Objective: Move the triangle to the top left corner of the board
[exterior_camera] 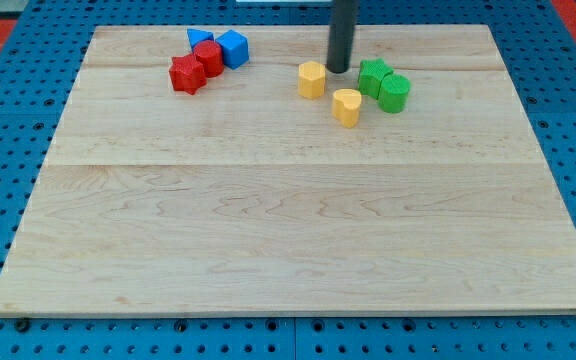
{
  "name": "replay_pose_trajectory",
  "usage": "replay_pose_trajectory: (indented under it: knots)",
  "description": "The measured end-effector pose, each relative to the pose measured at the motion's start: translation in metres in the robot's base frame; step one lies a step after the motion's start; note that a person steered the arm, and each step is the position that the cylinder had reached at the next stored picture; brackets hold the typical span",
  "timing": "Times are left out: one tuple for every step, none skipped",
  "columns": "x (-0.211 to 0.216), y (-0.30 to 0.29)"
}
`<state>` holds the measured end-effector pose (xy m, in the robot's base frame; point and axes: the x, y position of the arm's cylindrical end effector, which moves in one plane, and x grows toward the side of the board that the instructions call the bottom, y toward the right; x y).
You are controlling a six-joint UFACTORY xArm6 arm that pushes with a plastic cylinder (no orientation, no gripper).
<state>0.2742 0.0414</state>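
A blue triangle (199, 38) lies near the view's top left of the wooden board (298, 230), touching a red round block (209, 57) and a blue cube (233, 48). A red star block (186, 75) sits just below-left of them. My tip (339, 69) stands near the view's top centre, well to the right of the triangle, between a yellow hexagon block (312, 79) and a green star block (373, 75). It touches none of the blue or red blocks.
A yellow heart block (347, 106) lies below my tip. A green round block (394, 92) touches the green star on its right. A blue perforated table (8, 150) surrounds the board.
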Motion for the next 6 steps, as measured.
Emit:
replay_pose_trajectory:
  knots:
    - [-0.036,-0.06]
    - [-0.061,-0.153]
    - [-0.072,-0.193]
    - [-0.083,-0.191]
    - [-0.083,-0.219]
    - [-0.067,-0.248]
